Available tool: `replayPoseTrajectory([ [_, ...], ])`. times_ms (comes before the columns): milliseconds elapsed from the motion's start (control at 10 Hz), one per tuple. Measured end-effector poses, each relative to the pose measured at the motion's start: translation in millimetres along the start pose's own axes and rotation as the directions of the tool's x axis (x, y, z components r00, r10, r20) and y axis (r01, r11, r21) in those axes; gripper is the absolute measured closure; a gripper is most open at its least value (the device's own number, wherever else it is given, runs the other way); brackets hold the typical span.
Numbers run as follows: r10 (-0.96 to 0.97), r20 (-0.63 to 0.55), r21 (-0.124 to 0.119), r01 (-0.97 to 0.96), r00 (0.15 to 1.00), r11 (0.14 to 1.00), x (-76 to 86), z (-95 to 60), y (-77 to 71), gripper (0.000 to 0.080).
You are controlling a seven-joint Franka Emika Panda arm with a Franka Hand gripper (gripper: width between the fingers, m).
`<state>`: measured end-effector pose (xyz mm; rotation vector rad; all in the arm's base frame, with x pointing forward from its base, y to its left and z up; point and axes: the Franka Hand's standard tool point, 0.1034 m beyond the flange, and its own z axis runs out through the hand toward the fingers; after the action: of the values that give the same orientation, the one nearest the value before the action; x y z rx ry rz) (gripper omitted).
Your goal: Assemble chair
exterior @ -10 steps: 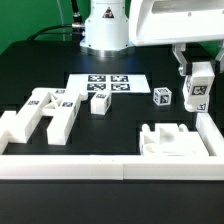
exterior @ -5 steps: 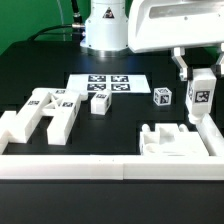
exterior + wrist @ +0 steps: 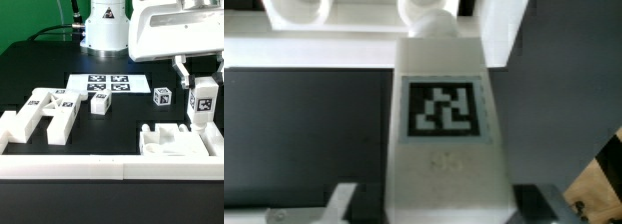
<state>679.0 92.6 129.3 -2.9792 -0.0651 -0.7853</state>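
My gripper (image 3: 201, 80) is at the exterior view's right, shut on a long white chair piece (image 3: 204, 104) with a square tag, held upright just above the table. In the wrist view the piece (image 3: 445, 110) runs away from the gripper (image 3: 441, 205), and a dark finger (image 3: 537, 200) shows on each side of it. A slotted white chair piece (image 3: 168, 138) lies just below and left of the held piece, and shows beyond its tip in the wrist view (image 3: 358, 20). More chair pieces (image 3: 47, 110) lie at the left, along with a small block (image 3: 100, 101), and a tagged cube (image 3: 162, 96) lies right of the middle.
The marker board (image 3: 108, 84) lies at the back middle in front of the robot base (image 3: 105, 25). A low white border rail (image 3: 100, 166) runs along the front, and another rail (image 3: 214, 142) runs at the right next to the held piece.
My gripper has carried the held piece a little toward the exterior view's right and lower, closer to the right rail. The other pieces have not moved.
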Motion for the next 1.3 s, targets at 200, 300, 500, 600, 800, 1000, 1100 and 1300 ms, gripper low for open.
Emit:
replayPoseTrajectory([
  [200,-0.074,0.014,-0.003,0.074,0.997,0.997,5.6,4.9,2.2,0.0509],
  [300,-0.075,0.017,-0.002,0.075,0.997,0.997,5.9,4.8,2.6,0.0509],
  [500,-0.076,0.018,-0.002,0.076,0.997,0.997,5.3,5.3,2.2,0.0509],
  [600,-0.076,0.021,-0.002,0.076,0.997,0.997,4.0,6.8,2.2,0.0509],
  [800,-0.077,0.029,-0.003,0.077,0.997,0.997,-0.4,12.0,3.7,0.0509],
  [1000,-0.078,0.035,-0.002,0.078,0.996,0.997,-3.5,16.4,2.9,0.0509],
  [1100,-0.080,0.039,0.000,0.080,0.996,0.997,-5.7,18.4,0.6,0.0509],
  [1300,-0.082,0.045,0.002,0.082,0.996,0.997,-9.2,21.5,-1.1,0.0509],
])
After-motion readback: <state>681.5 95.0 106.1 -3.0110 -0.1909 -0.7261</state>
